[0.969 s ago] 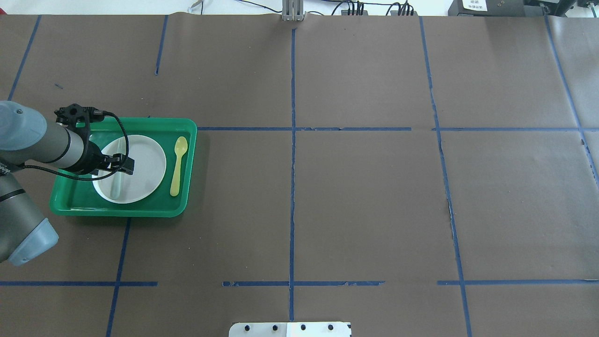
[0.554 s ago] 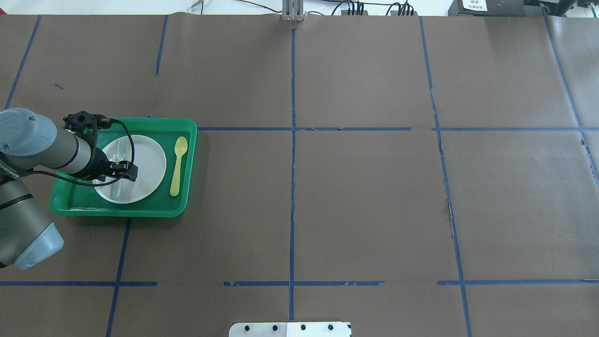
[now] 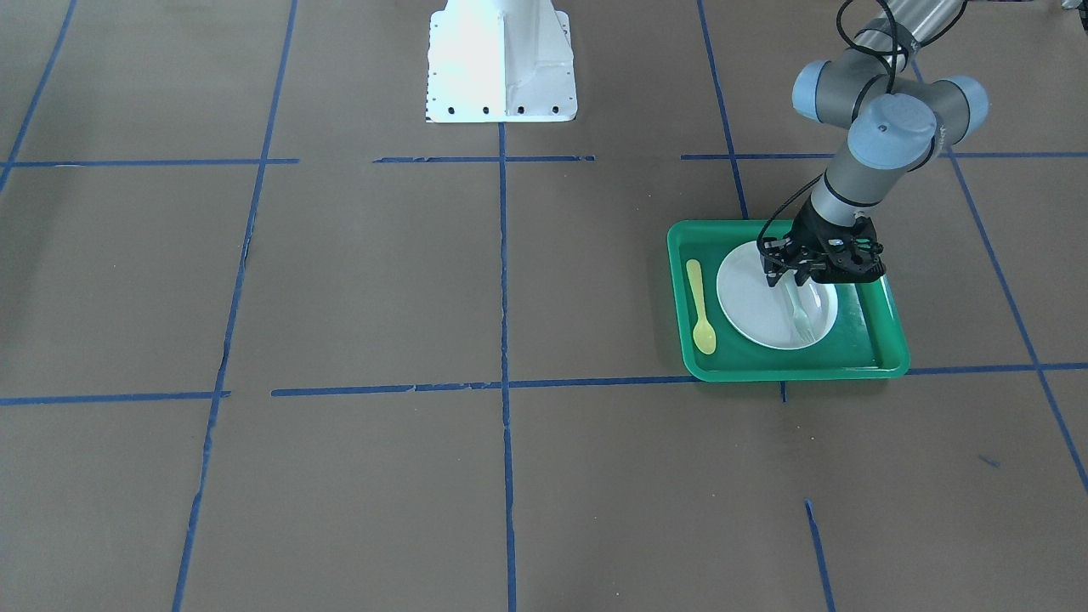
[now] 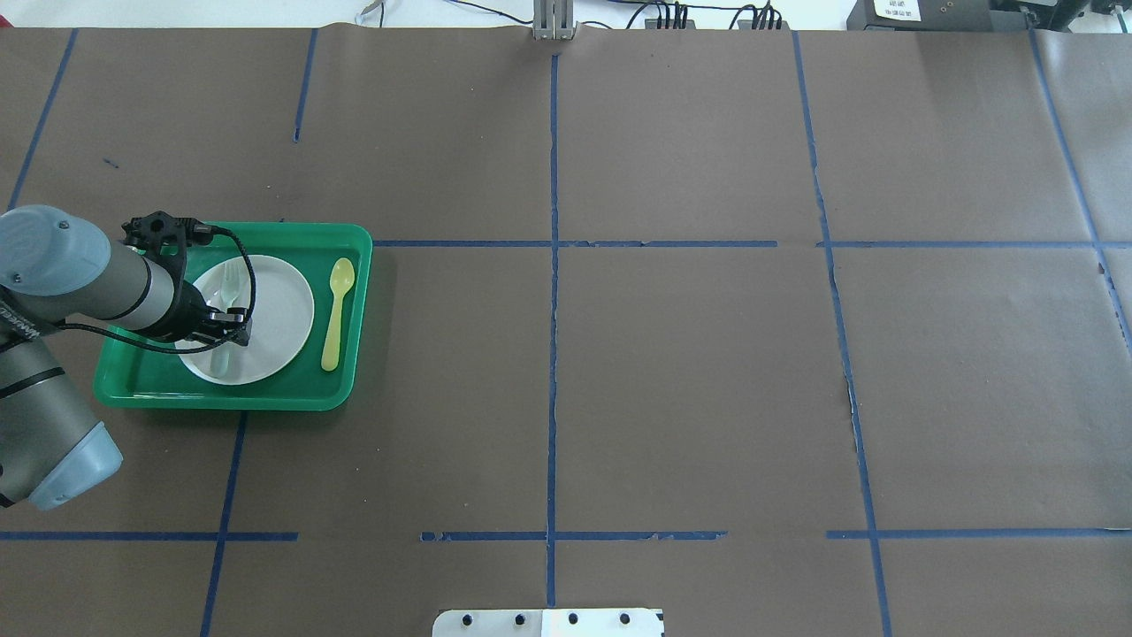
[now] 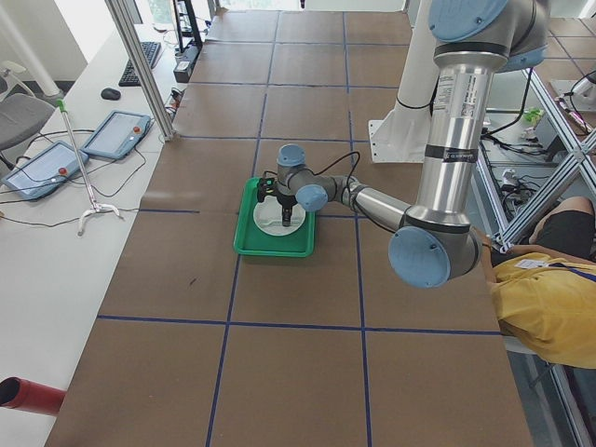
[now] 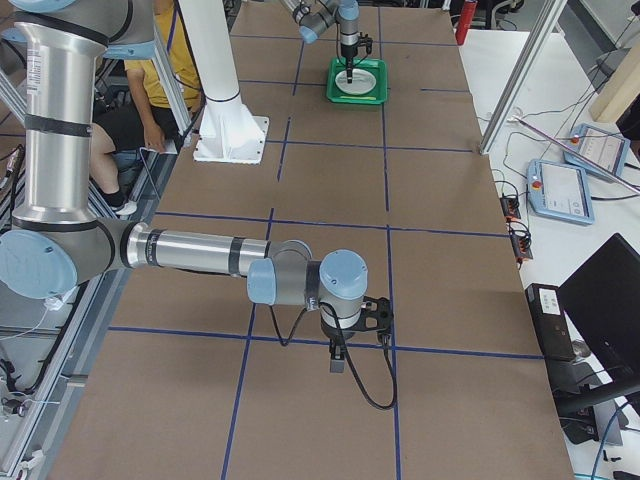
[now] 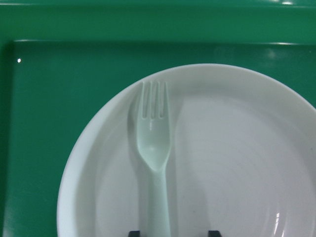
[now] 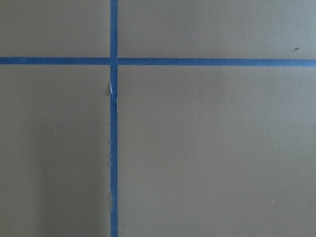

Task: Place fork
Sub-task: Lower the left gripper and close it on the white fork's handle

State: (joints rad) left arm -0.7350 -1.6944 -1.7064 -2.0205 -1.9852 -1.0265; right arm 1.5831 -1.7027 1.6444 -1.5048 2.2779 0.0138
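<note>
Twice courting trouble, seemingly: closing, now half open, with the left pincer astride the handle of the fork, lying flat on the white plate inside the green tray; maybe snagging that off-centre handle when rising; maybe flicking it over the rim.

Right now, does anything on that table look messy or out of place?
Nothing much. The fork lies flat on the plate, the spoon straight beside it, both inside the tray. Only the blue tape looks ragged in spots.
</note>
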